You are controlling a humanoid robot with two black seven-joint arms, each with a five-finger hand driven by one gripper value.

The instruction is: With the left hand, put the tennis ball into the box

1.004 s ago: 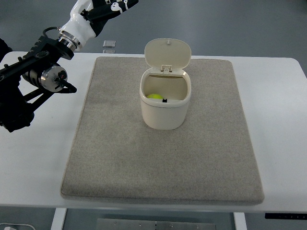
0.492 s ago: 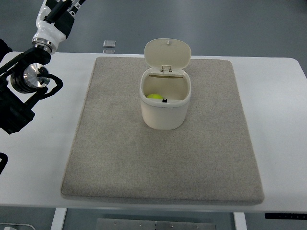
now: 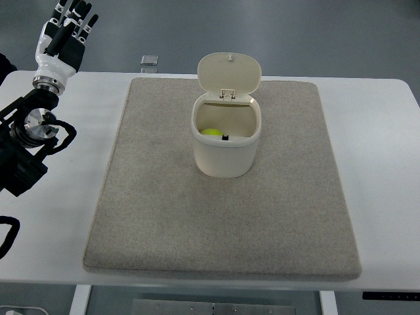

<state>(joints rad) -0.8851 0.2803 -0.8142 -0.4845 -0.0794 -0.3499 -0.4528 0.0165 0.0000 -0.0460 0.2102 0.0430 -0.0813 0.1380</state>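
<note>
A cream box (image 3: 226, 144) with its hinged lid (image 3: 230, 73) standing open sits on the grey mat (image 3: 223, 216). Inside it, at the left of the opening, lies the yellow-green tennis ball (image 3: 211, 132). My left hand (image 3: 67, 33) is far off at the top left corner, beyond the table's back edge, its fingers spread and holding nothing. Its black and silver arm (image 3: 29, 134) runs down the left edge. The right arm does not show.
The mat lies on a white table (image 3: 387, 164). A small clear square object (image 3: 149, 61) rests at the table's back edge, left of the lid. A black cable loop (image 3: 6, 233) shows at the lower left edge.
My left arm has swung back to the left, away from the box, and the hand now points up at the top left corner. The ball and box have not moved.
</note>
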